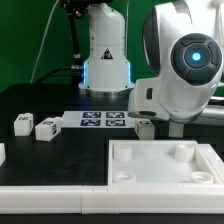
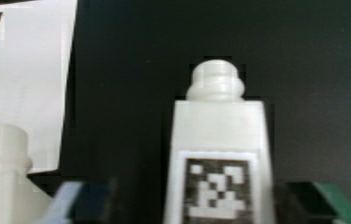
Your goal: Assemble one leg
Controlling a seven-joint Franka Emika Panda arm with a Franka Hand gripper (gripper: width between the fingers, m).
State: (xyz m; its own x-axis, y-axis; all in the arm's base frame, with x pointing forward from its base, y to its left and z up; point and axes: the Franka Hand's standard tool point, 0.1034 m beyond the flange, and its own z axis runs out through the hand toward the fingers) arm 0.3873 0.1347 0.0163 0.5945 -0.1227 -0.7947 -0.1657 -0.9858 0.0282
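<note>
In the wrist view a white leg (image 2: 216,125) with a rounded peg on one end and a black-and-white tag (image 2: 216,188) lies on the black table between my fingers. My gripper (image 2: 198,208) is open. Its dark fingertips (image 2: 74,203) stand on either side of the leg with gaps showing. In the exterior view this leg (image 1: 145,126) shows just under the arm's white wrist, which hides the gripper. Two more legs (image 1: 22,122) (image 1: 47,127) lie on the exterior view's left. Another rounded white part (image 2: 1,165) sits beside the left fingertip.
The marker board (image 1: 103,120) lies flat at the table's middle and also shows in the wrist view (image 2: 26,80). The large white square tray-like piece (image 1: 165,170) with corner sockets lies at the front. A white part (image 1: 2,152) shows at the left edge.
</note>
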